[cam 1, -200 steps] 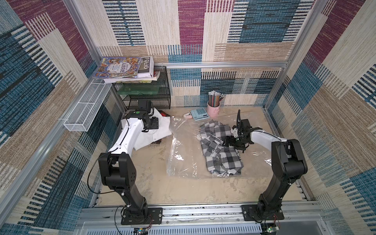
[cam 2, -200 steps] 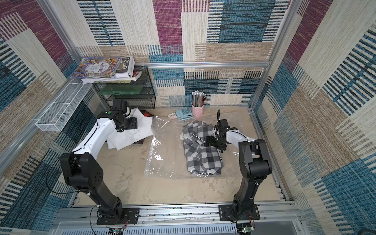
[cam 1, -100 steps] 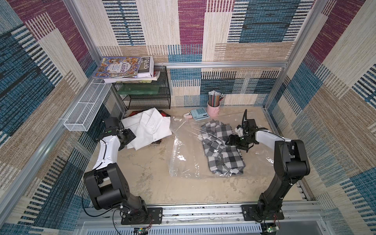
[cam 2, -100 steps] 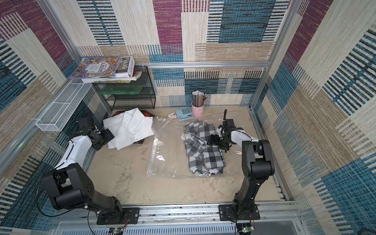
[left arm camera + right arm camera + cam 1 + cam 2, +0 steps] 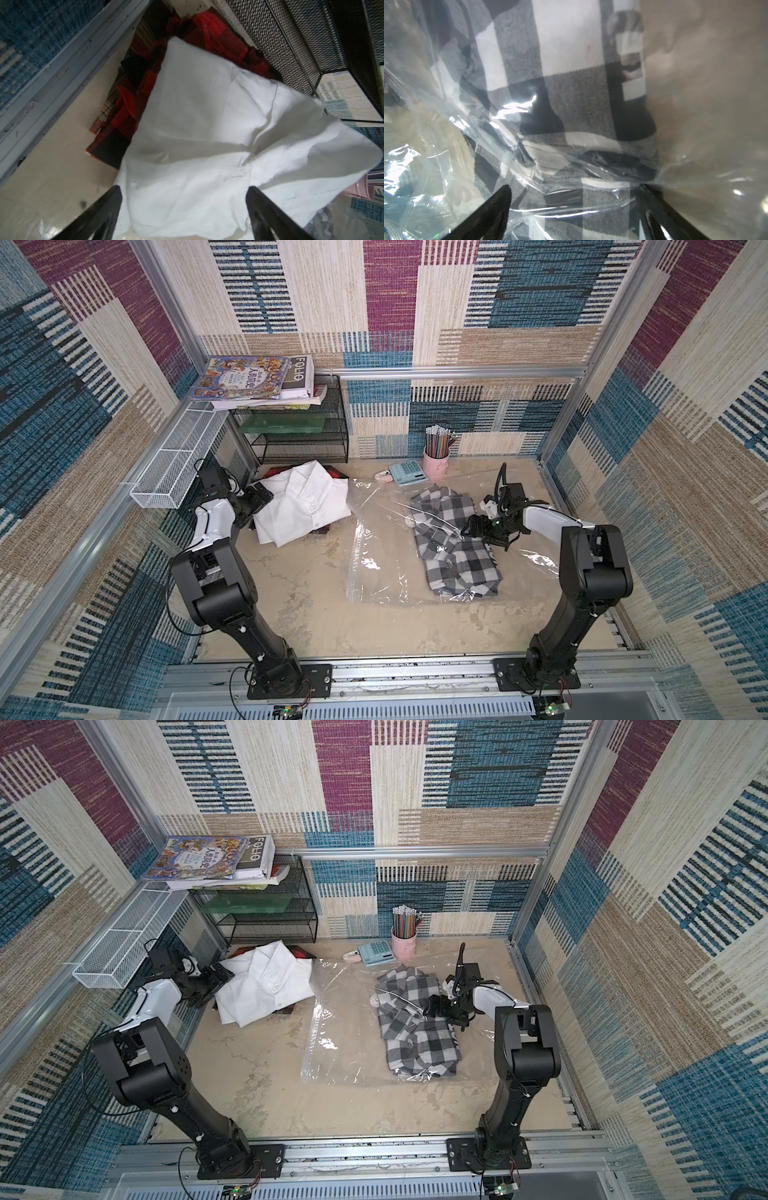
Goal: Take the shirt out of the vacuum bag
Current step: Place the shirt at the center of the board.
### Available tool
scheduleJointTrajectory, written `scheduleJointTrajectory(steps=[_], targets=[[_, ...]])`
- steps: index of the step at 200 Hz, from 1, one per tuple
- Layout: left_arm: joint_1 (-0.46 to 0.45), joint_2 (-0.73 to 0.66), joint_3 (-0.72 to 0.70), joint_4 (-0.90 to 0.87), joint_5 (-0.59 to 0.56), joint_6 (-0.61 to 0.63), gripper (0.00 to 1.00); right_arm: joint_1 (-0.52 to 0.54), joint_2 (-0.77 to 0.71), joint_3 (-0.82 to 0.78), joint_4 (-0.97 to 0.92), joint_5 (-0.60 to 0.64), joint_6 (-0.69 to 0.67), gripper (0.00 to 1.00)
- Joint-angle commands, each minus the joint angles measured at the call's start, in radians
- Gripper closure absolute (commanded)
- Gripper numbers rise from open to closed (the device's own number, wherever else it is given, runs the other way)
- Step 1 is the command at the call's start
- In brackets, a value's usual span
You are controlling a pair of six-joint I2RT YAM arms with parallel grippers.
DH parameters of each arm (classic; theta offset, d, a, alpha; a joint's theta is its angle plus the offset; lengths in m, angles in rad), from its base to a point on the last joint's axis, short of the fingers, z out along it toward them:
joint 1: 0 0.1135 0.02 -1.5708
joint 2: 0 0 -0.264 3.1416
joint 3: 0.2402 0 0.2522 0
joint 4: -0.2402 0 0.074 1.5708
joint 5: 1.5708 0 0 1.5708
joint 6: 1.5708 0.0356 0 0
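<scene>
The left pincer [image 5: 259, 494] has drawn back from over the white shirt [image 5: 303, 502] to its left edge, jaws wide. The right pincer [image 5: 470, 529], also wide, presses the vacuum bag [image 5: 374, 547] over the checked shirt [image 5: 453, 560], lying right of centre on the worktop [image 5: 316, 614].

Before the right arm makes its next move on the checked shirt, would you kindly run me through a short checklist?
1. Right gripper open: ok.
2. Left gripper open, gripping nothing: ok; the white shirt lies below and beyond its wide jaws.
3. Checked shirt out of the vacuum bag: not ok; film covers it.
4. Film clear of the right jaws: not ok; in the right wrist view, plastic stretches across the gap.
5. Bag mouth open: cannot tell.
</scene>
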Motion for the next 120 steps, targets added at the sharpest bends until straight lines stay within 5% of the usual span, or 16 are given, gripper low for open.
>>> scheduleJointTrajectory(steps=[1, 82, 120], targets=[[0.014, 0.039, 0.053, -0.048, -0.05, 0.051, 0.05, 0.0, 0.013, 0.016, -0.009, -0.017, -0.025, 0.04], [0.001, 0.182, 0.202, -0.124, -0.047, 0.139, 0.09, -0.003, 0.014, 0.01, -0.007, -0.025, -0.034, 0.04], [-0.002, 0.181, 0.143, -0.102, 0.005, 0.145, 0.3, -0.002, 0.019, 0.012, -0.008, -0.022, -0.031, 0.04]])
